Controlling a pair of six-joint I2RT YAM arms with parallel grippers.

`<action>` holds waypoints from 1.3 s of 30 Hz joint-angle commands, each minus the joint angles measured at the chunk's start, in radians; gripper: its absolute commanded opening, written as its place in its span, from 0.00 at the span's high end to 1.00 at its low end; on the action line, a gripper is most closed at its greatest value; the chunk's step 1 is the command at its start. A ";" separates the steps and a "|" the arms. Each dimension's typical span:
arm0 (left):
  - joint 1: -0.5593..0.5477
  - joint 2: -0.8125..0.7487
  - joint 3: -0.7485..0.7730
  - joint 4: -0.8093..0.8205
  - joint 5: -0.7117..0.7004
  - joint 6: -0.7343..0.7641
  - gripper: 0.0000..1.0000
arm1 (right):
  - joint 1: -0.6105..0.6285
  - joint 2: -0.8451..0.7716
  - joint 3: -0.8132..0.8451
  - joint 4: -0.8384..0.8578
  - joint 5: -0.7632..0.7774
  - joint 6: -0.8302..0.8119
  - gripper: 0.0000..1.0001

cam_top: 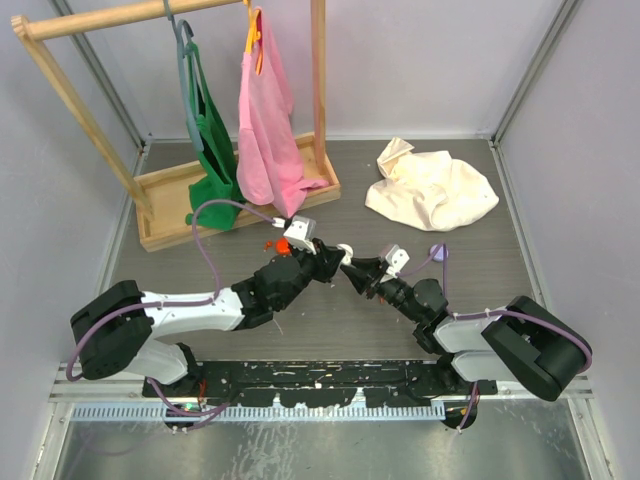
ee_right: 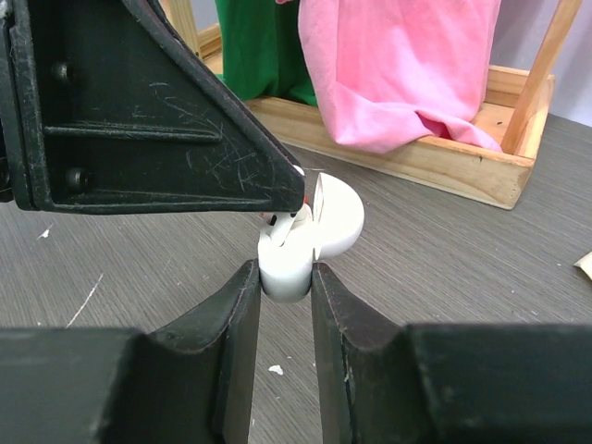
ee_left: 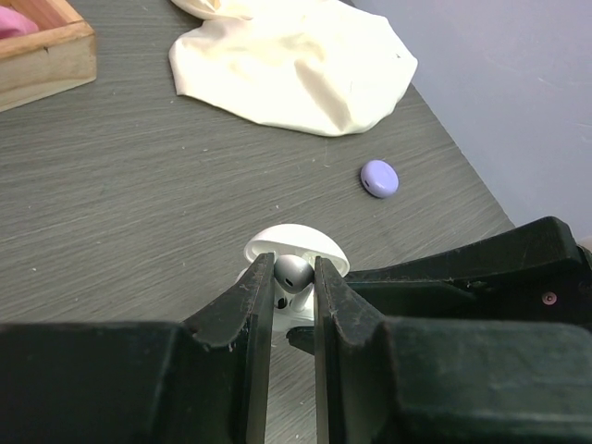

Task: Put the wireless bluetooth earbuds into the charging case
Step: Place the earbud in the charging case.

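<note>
White earbud (ee_left: 292, 274) sits pinched between the left fingers (ee_left: 254, 319) over the middle of the bench (cam_top: 480, 265), right at the open white charging case (ee_right: 289, 270), whose base the right fingers (ee_right: 239, 324) clamp from the other side. Further right a lilac case (cam_top: 437, 251) lies on the bench, with a cream cloth (cam_top: 432, 188) towards the far right corner.

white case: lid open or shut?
Open. The white case has its lid raised off the base, which the right gripper clamps.
</note>
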 commanded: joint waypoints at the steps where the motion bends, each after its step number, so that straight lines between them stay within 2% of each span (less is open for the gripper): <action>1: -0.010 -0.007 -0.019 0.068 -0.028 0.004 0.85 | 0.006 -0.008 -0.006 0.109 0.016 0.007 0.92; 12: -0.020 -0.020 -0.024 0.030 -0.038 0.011 0.83 | 0.005 -0.013 -0.010 0.112 0.022 0.008 0.93; 18: -0.026 -0.021 -0.013 -0.011 -0.050 -0.015 0.77 | 0.006 -0.013 -0.009 0.114 0.019 0.009 0.92; 23: -0.028 -0.031 -0.003 -0.053 -0.037 -0.046 0.64 | 0.005 -0.014 -0.010 0.112 0.018 0.009 0.92; 32: -0.027 -0.067 0.025 -0.113 -0.013 -0.097 0.46 | 0.005 -0.012 -0.009 0.109 0.014 0.008 0.93; 39: -0.025 -0.117 0.083 -0.245 0.043 -0.124 0.38 | 0.006 -0.011 -0.006 0.105 0.003 0.011 0.92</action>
